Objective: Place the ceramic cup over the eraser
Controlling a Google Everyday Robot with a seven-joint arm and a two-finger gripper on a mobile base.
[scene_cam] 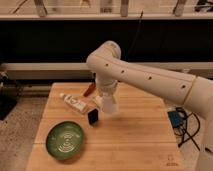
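Looking through the camera view, line by line:

Arm: a white jointed arm [150,75] is reaching in from the right edge and bending down over the middle of the wooden table [135,140].

Gripper: the gripper [107,95] is hanging at the arm's lower end, at the ceramic cup; the arm's last link is hiding its fingers, so whether they are apart, together or clamped on the cup cannot be told.

Ceramic cup: the ceramic cup [109,104] is directly under the gripper, wider end down; whether its lower rim is touching the wood or clear of it cannot be told.

Eraser: the eraser [93,116] is standing upright on the table just to the left of the cup's base, uncovered.

Green plate: a green plate [65,140] is lying near the table's front left corner, well apart from the cup.

White packet: a white tube-like packet [74,103] is lying behind the eraser, slanting toward the back left.

Red-handled tool: a red-handled tool [89,90] is lying behind the packet, partly hidden by the arm.
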